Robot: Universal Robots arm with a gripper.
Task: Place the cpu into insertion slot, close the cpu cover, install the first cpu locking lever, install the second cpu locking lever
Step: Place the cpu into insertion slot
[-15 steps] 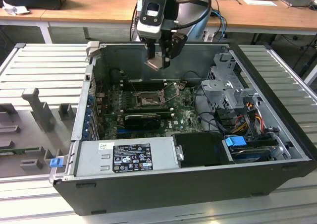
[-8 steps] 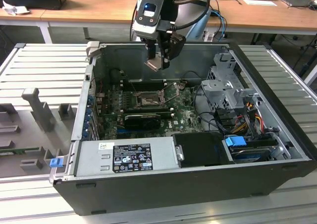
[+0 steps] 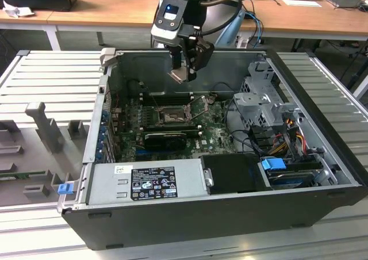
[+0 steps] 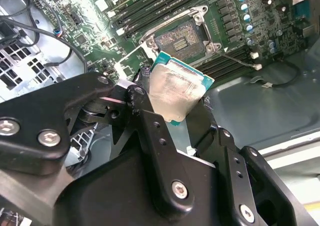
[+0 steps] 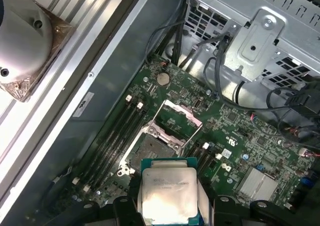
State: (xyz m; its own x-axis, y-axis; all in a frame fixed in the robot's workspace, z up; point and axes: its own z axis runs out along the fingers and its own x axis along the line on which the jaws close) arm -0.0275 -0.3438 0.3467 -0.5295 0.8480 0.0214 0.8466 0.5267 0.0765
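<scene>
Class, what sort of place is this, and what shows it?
Probably a robotics lab or test bench: an open computer case lies on a slatted metal table, the gripper holds the cpu above its motherboard, and wooden desks stand behind.

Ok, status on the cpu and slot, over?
Gripper jaws shut on cpu, held above the board. Insertion slot bare, cpu cover raised. Nothing seen lying across the slot.

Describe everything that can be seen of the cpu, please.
The cpu is a small flat square chip with a pale silver metal face and a teal-green rim. The gripper is shut on two opposite edges and holds it in the air above the motherboard, not yet in the uncovered slot. Nothing else touches it.
</scene>
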